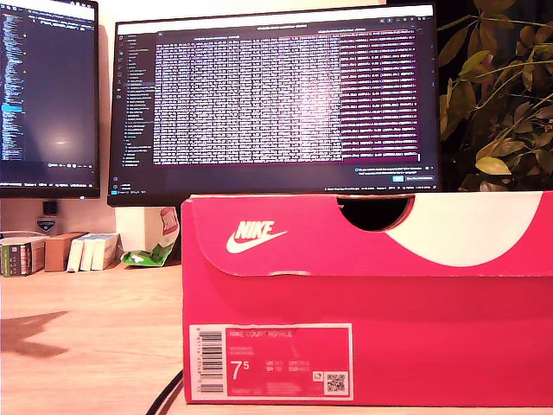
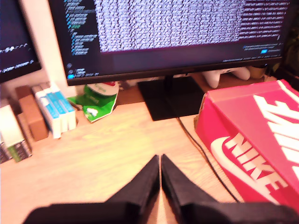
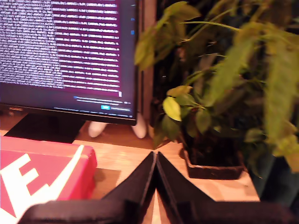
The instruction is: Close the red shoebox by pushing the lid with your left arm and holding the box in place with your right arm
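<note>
The red Nike shoebox (image 1: 371,303) fills the lower part of the exterior view, its lid (image 1: 285,233) lying flat down over the box. No arm shows in that view. In the first wrist view my first gripper (image 2: 160,158) is shut with nothing in it, hovering over the wooden desk beside one end of the shoebox (image 2: 252,149). In the second wrist view my second gripper (image 3: 155,155) is shut and empty too, past the other end of the shoebox (image 3: 42,175), apart from it.
Two monitors (image 1: 276,95) stand behind the box. Small cartons (image 1: 69,251) and a green packet (image 1: 149,254) sit at the exterior view's left. A potted plant (image 3: 215,116) stands close to my second gripper. A black cable (image 2: 201,154) runs along the desk by the box.
</note>
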Available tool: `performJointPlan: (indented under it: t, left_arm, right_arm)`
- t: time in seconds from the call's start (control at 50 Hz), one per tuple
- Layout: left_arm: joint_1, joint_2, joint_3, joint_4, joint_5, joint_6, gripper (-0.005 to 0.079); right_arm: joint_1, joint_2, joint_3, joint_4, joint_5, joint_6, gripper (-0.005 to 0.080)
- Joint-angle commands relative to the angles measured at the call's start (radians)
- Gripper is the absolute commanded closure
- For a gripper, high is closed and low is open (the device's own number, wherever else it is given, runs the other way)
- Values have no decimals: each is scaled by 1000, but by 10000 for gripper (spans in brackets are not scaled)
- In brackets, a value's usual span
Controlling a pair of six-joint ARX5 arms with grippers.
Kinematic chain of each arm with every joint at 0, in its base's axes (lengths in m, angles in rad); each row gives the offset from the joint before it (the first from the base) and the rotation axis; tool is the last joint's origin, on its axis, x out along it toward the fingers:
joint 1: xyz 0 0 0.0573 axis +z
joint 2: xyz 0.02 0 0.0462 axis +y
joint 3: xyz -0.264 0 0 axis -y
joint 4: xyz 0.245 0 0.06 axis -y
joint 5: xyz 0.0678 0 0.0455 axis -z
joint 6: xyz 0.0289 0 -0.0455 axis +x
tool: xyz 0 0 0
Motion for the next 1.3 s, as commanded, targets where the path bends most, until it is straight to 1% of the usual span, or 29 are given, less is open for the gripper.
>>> performJointPlan:
  t: [0.0,0.08,0.16,0.2,0.28,0.4,0.58,0.6,0.74,0.82,1.04,1.12,1.28]
  left_arm:
    - [4,-30,-42,14,3,3,761]
    - [4,-55,-69,15,0,-3,761]
    - [4,-76,-106,51,-1,-9,761]
    - [4,-87,-127,73,-1,-43,761]
    - [4,-102,-163,98,-3,-69,761]
    - [3,-120,-206,139,-45,-72,761]
    - [2,-142,-226,187,-55,-75,761]
    - [0,-143,-226,187,-53,-90,761]
    - [-24,-163,-242,180,-61,-99,761]
    - [-37,-185,-267,187,-71,-105,761]
    - [-82,-233,-317,257,-141,-162,761]
    - [-106,-234,-338,278,-159,-169,761]
    - [-162,-233,-373,305,-227,-168,761]
  right_arm:
    - [-7,-26,-52,10,5,5,764]
    - [-8,-67,-86,11,18,8,765]
    - [-8,-101,-111,25,26,23,765]
    - [-8,-114,-122,32,25,39,765]
    - [-8,-137,-146,32,25,50,764]
    - [-8,-169,-190,43,26,71,764]
    - [-4,-217,-256,152,32,84,765]
    - [-3,-219,-261,157,32,84,765]
    - [15,-243,-308,136,45,60,764]
    - [24,-267,-335,142,49,82,765]
    - [36,-357,-377,143,59,83,765]
    - [41,-383,-392,143,59,83,765]
    - [53,-419,-453,145,71,83,765]
